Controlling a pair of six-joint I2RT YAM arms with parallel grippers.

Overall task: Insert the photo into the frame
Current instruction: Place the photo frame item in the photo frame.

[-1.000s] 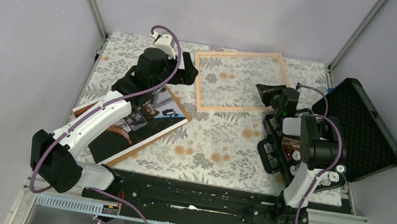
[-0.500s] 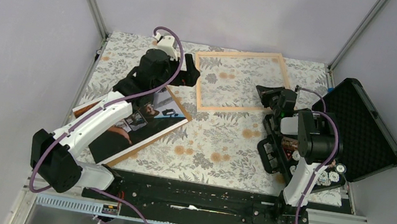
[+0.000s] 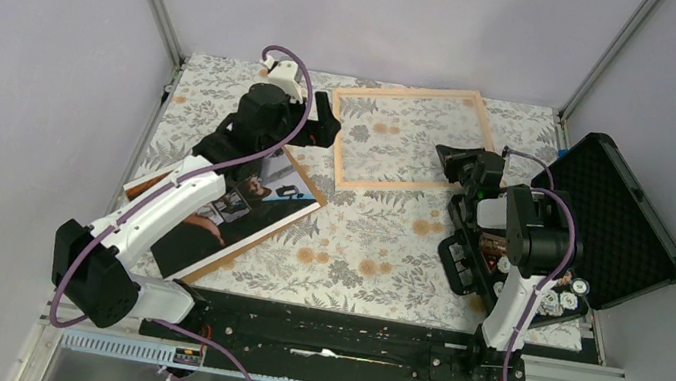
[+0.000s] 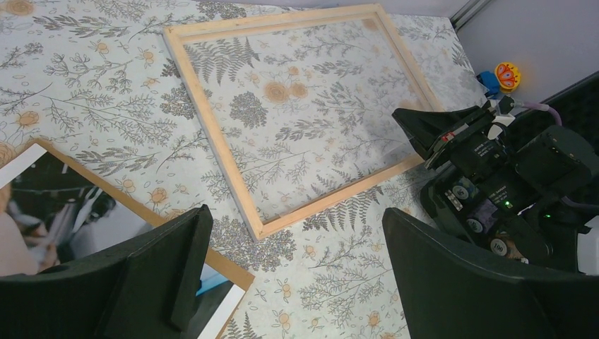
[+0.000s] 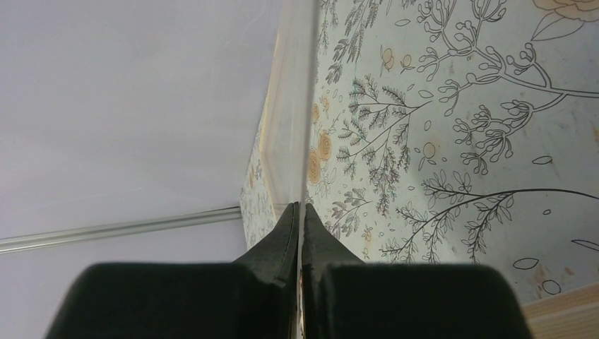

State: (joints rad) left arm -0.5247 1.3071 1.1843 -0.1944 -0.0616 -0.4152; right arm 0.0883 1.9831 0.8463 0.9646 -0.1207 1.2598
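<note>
**Kai:** Layout, big to small?

**Ana:** Table (image 3: 375, 257) with floral cloth ran the whole cell. Open black case (image 3: 624, 225), foam-lined, sat at its right edge, beside the right arm (image 3: 530, 242).

**Kai:** The frame?

**Ana:** The frame (image 4: 219, 141) lay flat at far centre, turned slightly. Cloth pattern showed through its opening, with no print inside it.

**Kai:** The photo?

**Ana:** The photo (image 3: 261, 201) lay picture side up, left and near, rotated so one corner pointed at the frame. A strip of cloth separated it from the frame, no contact. The left arm (image 3: 159, 209) crossed above it and hid part of it.

**Kai:** Left gripper?

**Ana:** Left gripper (image 4: 293, 226) was spread wide and held nothing. It hung above the cloth, just left of the frame's left side.

**Kai:** Right?

**Ana:** Right gripper (image 5: 299, 212) was at the frame's near-right corner. Its fingers (image 5: 282, 233) were pressed together, tips meeting.

**Kai:** On the rail?

**Ana:** No. The wrist view showed a thin clear sheet (image 5: 307, 106) edge-on, running straight out from between the tips, so it was pinched on that. The pale rail sat blurred just beside it. Couldn't tell how far the sheet was raised.
</note>
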